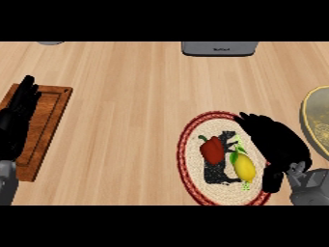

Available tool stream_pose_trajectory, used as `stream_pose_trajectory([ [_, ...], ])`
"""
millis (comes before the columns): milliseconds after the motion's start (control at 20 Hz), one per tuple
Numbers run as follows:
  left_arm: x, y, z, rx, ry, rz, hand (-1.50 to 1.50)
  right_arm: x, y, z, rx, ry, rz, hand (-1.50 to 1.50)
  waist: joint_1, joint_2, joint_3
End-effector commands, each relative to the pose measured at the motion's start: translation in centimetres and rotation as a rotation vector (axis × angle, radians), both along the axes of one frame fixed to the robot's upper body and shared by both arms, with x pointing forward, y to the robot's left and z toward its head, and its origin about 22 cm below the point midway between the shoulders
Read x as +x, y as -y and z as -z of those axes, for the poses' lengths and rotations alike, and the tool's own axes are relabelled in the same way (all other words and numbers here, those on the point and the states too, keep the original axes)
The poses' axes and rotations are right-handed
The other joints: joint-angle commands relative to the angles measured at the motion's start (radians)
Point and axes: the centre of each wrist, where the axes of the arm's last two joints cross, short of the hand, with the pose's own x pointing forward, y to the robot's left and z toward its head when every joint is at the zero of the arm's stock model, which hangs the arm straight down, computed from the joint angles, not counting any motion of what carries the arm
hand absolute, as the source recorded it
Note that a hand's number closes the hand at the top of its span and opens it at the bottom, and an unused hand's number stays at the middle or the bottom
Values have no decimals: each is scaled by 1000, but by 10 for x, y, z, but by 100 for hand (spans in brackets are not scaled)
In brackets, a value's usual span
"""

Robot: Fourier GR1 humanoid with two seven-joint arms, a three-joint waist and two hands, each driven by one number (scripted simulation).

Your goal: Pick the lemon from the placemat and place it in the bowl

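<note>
Here the right hand [277, 144] hovers spread beside the lemon [244, 167] on the placemat [192, 159].

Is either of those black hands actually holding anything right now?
No. The right hand hovers open beside the lemon on the placemat; the left hand rests open over the wooden board.

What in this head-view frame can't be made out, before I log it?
- Bowl: cut off by the right edge.
- Placemat: its right rim is hidden under the right robot hand.
- Lemon: contact with that hand is unclear.
- Wooden tray: partly hidden by the left robot hand.
- Grey appliance: cut off at the top.
</note>
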Motion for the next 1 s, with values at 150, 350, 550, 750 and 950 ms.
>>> stream_pose_trajectory([
  [150,6,3,-9,-4,5,1,0,-9,-9,35,-3,-43,9,-150,-3,0,0],
  [350,2,-2,-12,-5,15,6,0,3,2,54,-10,-82,9,-150,0,0,0],
  [550,0,15,-1,-14,1,-1,0,-17,-2,62,-6,-72,30,-150,-4,-1,0],
  [750,-1,5,-5,-2,2,0,0,7,-6,62,-8,-70,32,-150,-2,0,0],
  [950,-3,2,12,-1,4,-11,0,-12,-7,83,-16,-67,44,-150,-3,0,0],
])
